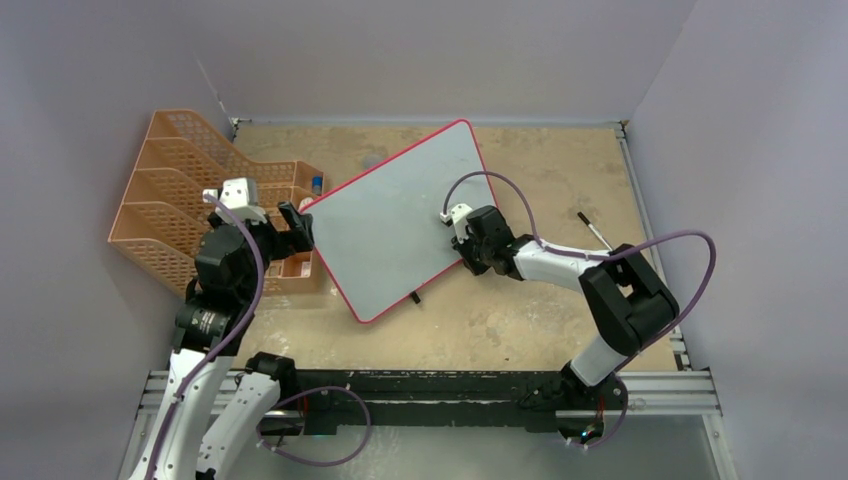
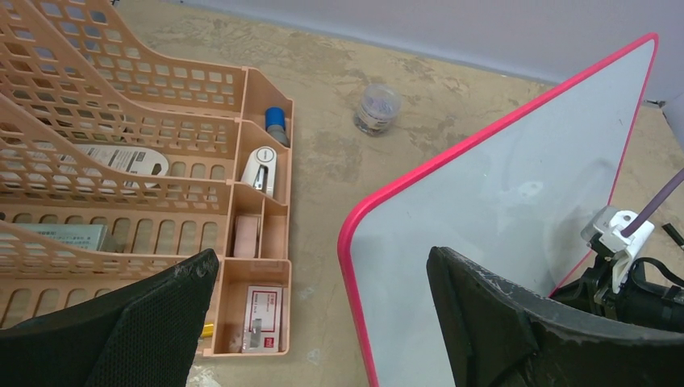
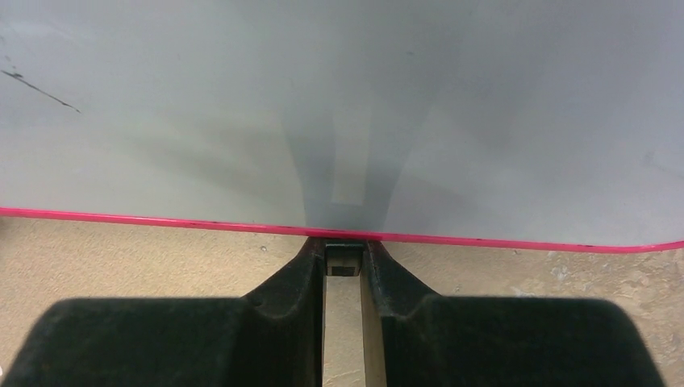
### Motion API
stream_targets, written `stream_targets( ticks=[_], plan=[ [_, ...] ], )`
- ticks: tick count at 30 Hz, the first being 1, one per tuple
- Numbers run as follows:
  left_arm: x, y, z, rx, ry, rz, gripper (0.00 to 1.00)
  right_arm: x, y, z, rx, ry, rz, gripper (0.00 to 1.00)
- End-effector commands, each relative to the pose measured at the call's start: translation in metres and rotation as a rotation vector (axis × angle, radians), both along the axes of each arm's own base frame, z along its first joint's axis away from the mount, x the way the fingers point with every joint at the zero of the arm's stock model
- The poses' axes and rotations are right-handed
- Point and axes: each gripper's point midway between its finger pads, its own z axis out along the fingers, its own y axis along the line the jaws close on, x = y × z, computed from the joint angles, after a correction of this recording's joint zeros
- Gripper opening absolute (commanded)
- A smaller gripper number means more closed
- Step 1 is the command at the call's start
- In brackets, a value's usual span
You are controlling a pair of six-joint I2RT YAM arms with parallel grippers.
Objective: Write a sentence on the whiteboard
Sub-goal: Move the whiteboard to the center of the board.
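Ahead of the right gripper (image 3: 345,251), the whiteboard (image 3: 339,97) rim is pinched; the left gripper (image 2: 323,260) is spread, empty. Positioning is judged underway; the pen (image 1: 593,229) still lies on the table.

Scuffed table (image 1: 540,330) bears whiteboard (image 1: 395,225), orange rack (image 1: 170,200), jar (image 2: 377,109).

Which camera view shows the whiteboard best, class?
Top external: nearly the whole whiteboard shows, with its frame all round. Left wrist shows only part of the face and frame; right wrist only a close strip along one edge.
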Motion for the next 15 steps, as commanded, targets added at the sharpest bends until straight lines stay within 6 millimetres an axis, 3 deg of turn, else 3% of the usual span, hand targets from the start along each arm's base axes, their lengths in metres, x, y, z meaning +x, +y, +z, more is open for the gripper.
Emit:
stream_targets(
  ticks=[1, 8, 15],
  plan=[
    [-0.001, 0.004, 0.028, 0.000, -0.082, 0.016, 1.00, 0.006, 0.004, 0.009, -0.017, -0.021, 0.014, 0.16],
    [0.000, 0.003, 0.026, 0.000, -0.078, 0.009, 1.00, 0.006, 0.004, 0.022, 0.007, -0.054, 0.020, 0.33],
    [0.001, -0.003, 0.022, -0.009, -0.065, -0.015, 1.00, -0.001, 0.018, 0.043, 0.118, -0.060, 0.035, 0.38]
  ],
)
